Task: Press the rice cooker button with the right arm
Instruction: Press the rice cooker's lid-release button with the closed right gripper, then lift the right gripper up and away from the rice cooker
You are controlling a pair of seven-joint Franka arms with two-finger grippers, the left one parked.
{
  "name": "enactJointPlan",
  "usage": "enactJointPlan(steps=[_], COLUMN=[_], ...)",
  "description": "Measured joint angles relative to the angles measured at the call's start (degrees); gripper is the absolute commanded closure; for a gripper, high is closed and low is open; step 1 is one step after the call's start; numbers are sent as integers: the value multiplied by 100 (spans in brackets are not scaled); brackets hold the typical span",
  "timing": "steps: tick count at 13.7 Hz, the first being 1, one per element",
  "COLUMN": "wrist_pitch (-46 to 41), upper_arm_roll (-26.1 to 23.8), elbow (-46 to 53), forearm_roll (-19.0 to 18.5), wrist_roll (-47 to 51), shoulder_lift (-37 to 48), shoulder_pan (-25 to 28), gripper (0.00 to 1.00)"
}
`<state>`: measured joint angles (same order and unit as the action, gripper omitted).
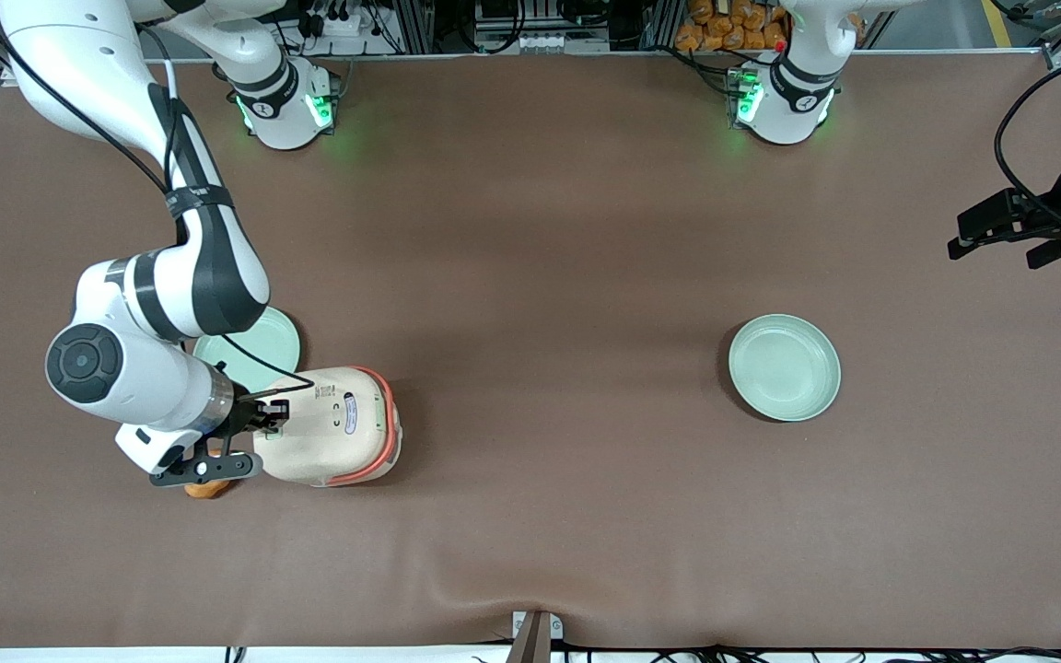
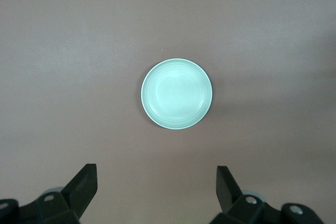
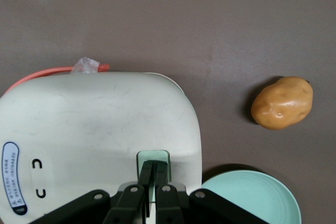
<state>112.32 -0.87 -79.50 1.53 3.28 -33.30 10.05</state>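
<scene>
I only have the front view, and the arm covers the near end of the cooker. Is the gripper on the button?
Observer: Yes. In the right wrist view the black two-finger gripper has its fingers shut together, tips on the small pale green rounded-square button of the cream-white rice cooker.
Operator: What is the orange thing under the wrist?
Observer: A tan-orange potato lying on the brown table, apart from the cooker.
Operator: Does the plate beside the cooker touch it?
Observer: The round pale green plate sits close beside the cooker; whether they touch, I cannot tell.
</scene>
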Motion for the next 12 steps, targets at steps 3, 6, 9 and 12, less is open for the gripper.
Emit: enactJointPlan(steps=[3, 6, 9, 12], wrist_pitch=[-246, -612, -1061, -1391], upper_arm_roll=[0, -2, -6, -10], elbow=[210, 401, 528, 564], forearm_roll=[327, 463, 517, 524], wrist_roll=[0, 0, 0, 0], shoulder_lift=[17, 117, 427, 900], shoulder_pan=[0, 2, 4, 5], gripper=[91, 86, 60, 27])
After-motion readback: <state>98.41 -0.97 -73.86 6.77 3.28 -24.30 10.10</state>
